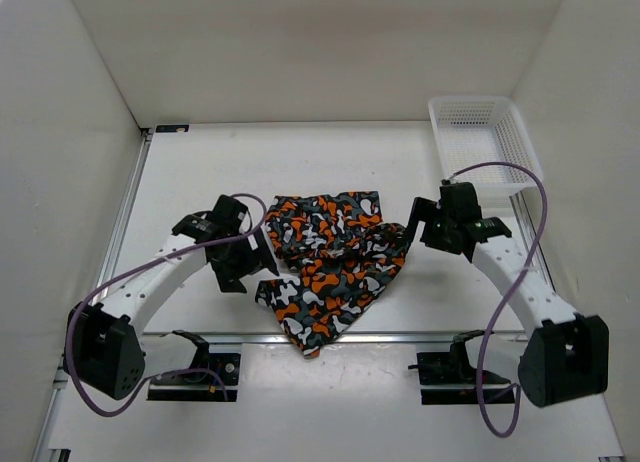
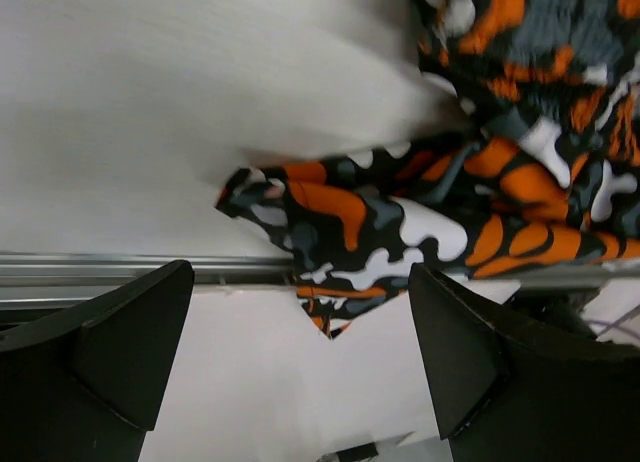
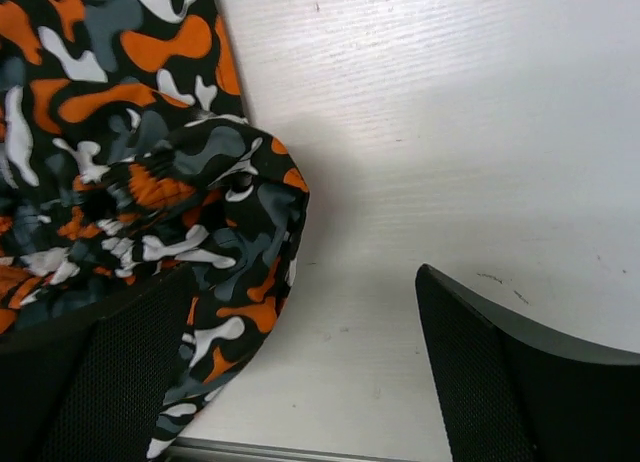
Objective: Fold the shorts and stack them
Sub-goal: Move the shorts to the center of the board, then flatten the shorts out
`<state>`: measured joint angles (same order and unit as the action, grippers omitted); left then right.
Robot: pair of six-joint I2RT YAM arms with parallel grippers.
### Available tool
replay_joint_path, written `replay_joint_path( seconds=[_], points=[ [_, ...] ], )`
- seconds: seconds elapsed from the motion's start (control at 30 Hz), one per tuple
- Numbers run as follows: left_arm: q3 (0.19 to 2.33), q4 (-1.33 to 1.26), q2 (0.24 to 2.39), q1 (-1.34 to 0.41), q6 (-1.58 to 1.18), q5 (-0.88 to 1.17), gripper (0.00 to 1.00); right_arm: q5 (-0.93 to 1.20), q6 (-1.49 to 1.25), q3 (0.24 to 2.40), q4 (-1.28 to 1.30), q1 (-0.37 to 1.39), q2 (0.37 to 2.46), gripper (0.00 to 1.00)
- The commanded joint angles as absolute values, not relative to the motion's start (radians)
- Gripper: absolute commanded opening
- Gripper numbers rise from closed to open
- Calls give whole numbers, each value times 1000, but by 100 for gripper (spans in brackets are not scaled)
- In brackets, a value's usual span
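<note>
The camouflage shorts lie crumpled in the middle of the white table, one corner hanging over the near edge. My left gripper is open and empty just left of the shorts; in the left wrist view the cloth lies beyond the fingers. My right gripper is open and empty at the shorts' right edge. In the right wrist view a bunched fold sits by the left finger, with bare table between the jaws.
A white mesh basket stands at the back right corner. A metal rail runs along the table's near edge. White walls enclose the table on the left, back and right.
</note>
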<state>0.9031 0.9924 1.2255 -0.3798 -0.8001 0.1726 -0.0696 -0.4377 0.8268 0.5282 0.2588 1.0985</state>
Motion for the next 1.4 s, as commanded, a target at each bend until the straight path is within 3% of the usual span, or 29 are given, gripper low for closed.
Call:
replay_joint_path(
  seconds=[0.0, 0.2, 0.47, 0.6, 0.67, 0.77, 0.9, 0.93, 0.97, 1.17, 1.27, 1.3, 1.37],
  points=[
    [887, 957, 1155, -472, -865, 233, 100, -11, -428, 879, 529, 247, 1193, 95],
    [813, 947, 1173, -638, -959, 242, 100, 86, -397, 917, 460, 225, 1301, 91],
    [762, 833, 1293, -716, -971, 334, 100, 279, -365, 927, 347, 225, 1465, 76],
    [762, 784, 1338, -781, -983, 356, 100, 293, -365, 927, 324, 225, 1496, 52],
    [762, 775, 1382, -822, -1015, 356, 100, 293, -365, 927, 324, 225, 1496, 29],
    [776, 739, 1428, -873, -1041, 356, 87, 282, -365, 927, 336, 225, 1485, 5],
    [811, 739, 1473, -896, -1051, 334, 42, 247, -365, 936, 357, 225, 1448, 0],
    [811, 739, 1482, -896, -1051, 324, 19, 247, -365, 936, 367, 225, 1448, 0],
    [824, 739, 1482, -896, -1051, 324, 10, 247, -374, 936, 367, 225, 1437, 0],
    [964, 860, 1445, -807, -953, 204, 10, 247, -408, 1029, 385, 225, 1454, 0],
    [1243, 1073, 1479, -651, -792, 42, 10, 238, -432, 1204, 396, 225, 1526, 0],
    [1431, 1118, 1524, -561, -710, 16, 10, 238, -433, 1265, 419, 225, 1551, 0],
    [1639, 1221, 1586, -476, -638, -50, 10, 238, -443, 1490, 446, 216, 1635, 0]
  ],
)
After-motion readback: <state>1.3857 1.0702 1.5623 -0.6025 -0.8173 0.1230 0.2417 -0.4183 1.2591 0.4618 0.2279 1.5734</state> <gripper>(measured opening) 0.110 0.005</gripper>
